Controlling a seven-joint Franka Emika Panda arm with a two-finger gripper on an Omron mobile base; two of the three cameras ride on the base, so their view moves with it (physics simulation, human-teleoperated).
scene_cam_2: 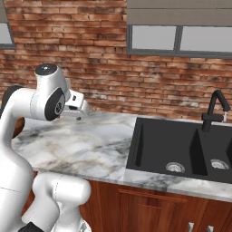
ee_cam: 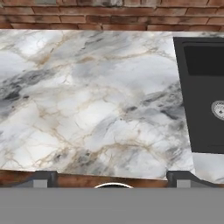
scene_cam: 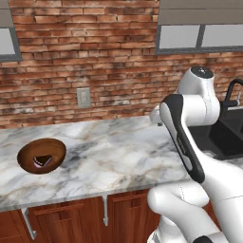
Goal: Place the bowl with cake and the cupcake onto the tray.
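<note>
The bowl [scene_cam: 42,155] sits at the counter's [scene_cam: 118,152] left end, cake wedge [scene_cam: 42,161] inside. It looks rigid and light, the wedge loose; best pinched at the rim and kept level. The tool [ee_cam: 112,177] hangs over bare marble beside the sink [scene_cam_2: 181,149], apparently wide open and empty. Nothing stands between.
</note>
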